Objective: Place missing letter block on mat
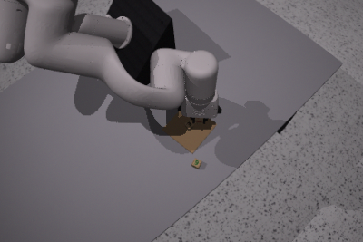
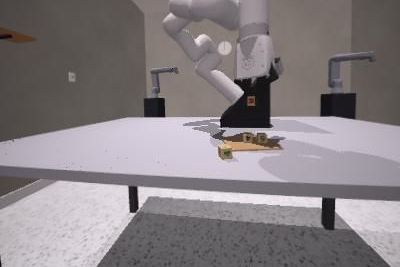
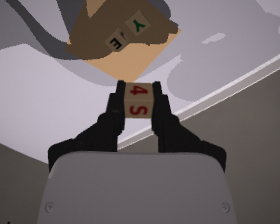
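Hand (image 3: 139, 100): clamped on the S block (image 3: 138, 101), dark fingers pressed flat on two opposite side faces, nothing slack between them
S block: small rigid cube, likely light; a red 4 and a red S showing on the faces turned toward the wrist camera; held near the fingertips, well above the table (image 2: 125, 142)
Handling: hard and smooth-looking, so prone to twist if pinched off-centre; best gripped square across parallel faces, as now; no crushing risk judged
Block relative to hand: seated between the fingertips, centred, not tilted as far as can be told
Mat (image 3: 140, 60): brown, beyond and below the held block, lying on the table
Y block (image 3: 139, 25) and E block (image 3: 116, 41): side by side on the mat, just beside each other
Spare block (image 1: 197, 163): green mark on top, off the mat, near its corner
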`<move>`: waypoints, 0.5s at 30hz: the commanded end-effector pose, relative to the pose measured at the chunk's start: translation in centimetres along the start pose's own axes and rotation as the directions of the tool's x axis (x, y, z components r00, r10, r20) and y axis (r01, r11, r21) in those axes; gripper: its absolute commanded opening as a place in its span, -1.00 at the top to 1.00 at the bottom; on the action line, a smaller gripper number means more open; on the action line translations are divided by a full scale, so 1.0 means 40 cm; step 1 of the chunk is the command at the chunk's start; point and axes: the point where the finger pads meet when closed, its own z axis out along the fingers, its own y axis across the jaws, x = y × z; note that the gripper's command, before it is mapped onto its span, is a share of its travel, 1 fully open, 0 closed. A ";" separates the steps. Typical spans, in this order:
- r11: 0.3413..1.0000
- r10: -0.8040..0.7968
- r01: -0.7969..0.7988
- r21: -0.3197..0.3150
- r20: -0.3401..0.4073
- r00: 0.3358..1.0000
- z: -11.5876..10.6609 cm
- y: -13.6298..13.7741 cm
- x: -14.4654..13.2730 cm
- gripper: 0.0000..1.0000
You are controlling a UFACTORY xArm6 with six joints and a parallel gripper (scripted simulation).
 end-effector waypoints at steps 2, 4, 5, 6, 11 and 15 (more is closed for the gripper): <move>0.986 0.168 -0.168 -0.010 0.007 0.986 -0.001 -0.029 -0.008 0.57; 0.974 0.225 -0.225 -0.010 0.006 0.974 0.000 -0.040 -0.009 0.57; 0.967 0.253 -0.253 -0.010 0.005 0.967 0.000 -0.046 -0.010 0.57; 0.960 0.281 -0.281 -0.010 0.005 0.960 0.001 -0.051 -0.010 0.57; 0.921 0.390 -0.390 -0.011 0.003 0.921 0.004 -0.074 -0.012 0.57; 0.866 0.500 -0.500 -0.011 0.001 0.866 0.007 -0.097 -0.013 0.57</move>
